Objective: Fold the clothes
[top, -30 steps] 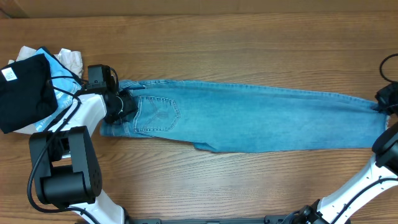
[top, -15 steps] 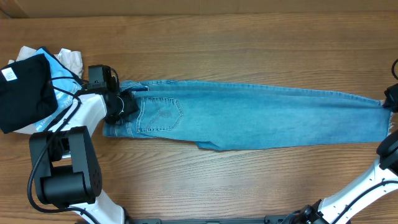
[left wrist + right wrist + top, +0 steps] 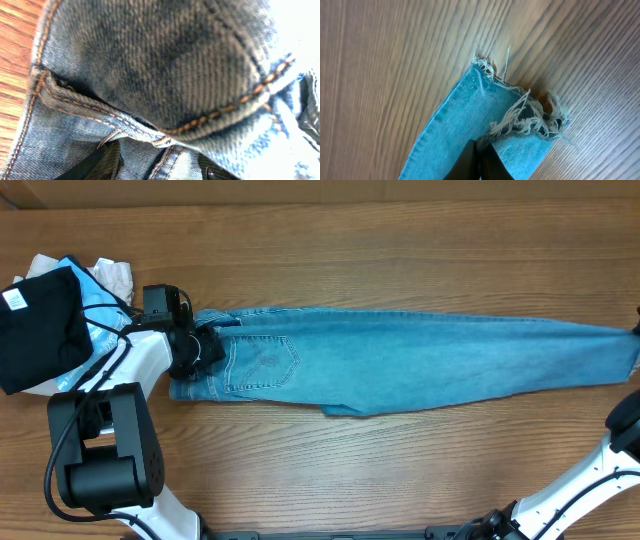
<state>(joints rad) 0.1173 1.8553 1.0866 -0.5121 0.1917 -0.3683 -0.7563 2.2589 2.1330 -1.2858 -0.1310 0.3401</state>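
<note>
Jeans [image 3: 420,360]: laid flat and stretched lengthwise across the middle of the overhead frame, waist at left, back pocket facing up, frayed hem at the right edge.
Left gripper [image 3: 207,347]: at the waistband, left of centre; jaws part open over the denim.
Right gripper [image 3: 478,150]: at the far right edge; fingers together, pinching the hem.
Black garment [image 3: 40,330]: upper left, atop a cyan cloth [image 3: 95,308] and a pale cloth [image 3: 115,275], apart from the jeans.
Table [image 3: 350,250]: wood-grained.
</note>
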